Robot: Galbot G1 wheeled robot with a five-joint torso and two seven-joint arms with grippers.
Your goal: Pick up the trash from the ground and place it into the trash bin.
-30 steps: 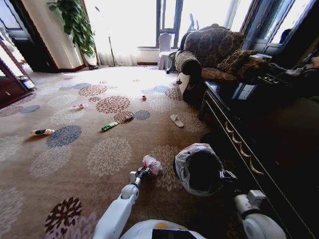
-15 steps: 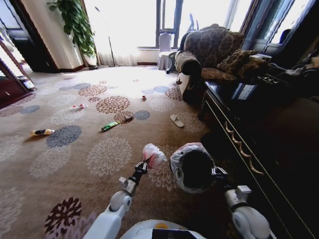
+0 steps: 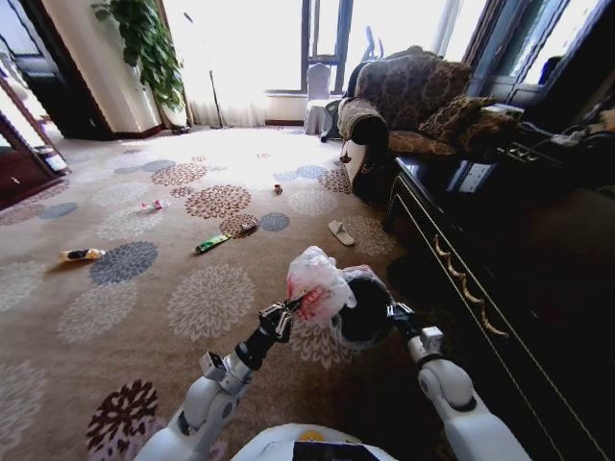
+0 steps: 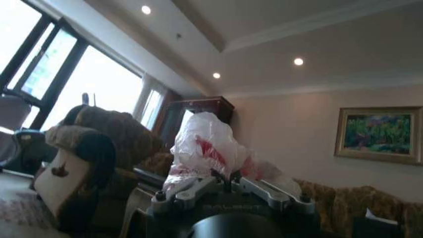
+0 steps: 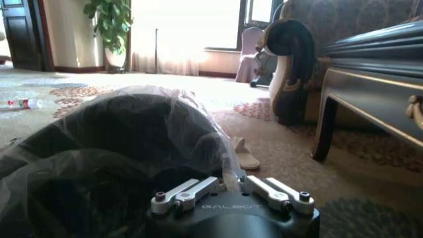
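Hanging from left claw (image 3: 291,309), wad (image 3: 317,280) beside bin (image 3: 368,312)

Patterned floral carpet (image 3: 144,317) covers the floor. Lying on it: a yellow-black packet (image 3: 81,254) at 9 o'clock, a clear bottle (image 3: 152,204) at 10, a long green wrapper (image 3: 211,243) near centre, a tiny red bit (image 3: 278,188) at 12, a white slipper (image 3: 340,232) at 1.

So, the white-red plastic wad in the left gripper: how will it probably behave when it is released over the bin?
The white-red plastic wad looks crumpled and puffy, so it is probably very light and floppy. Pinched by the left gripper, it billows upward and may spring wider when released. It might cling to the liner of the trash bin.
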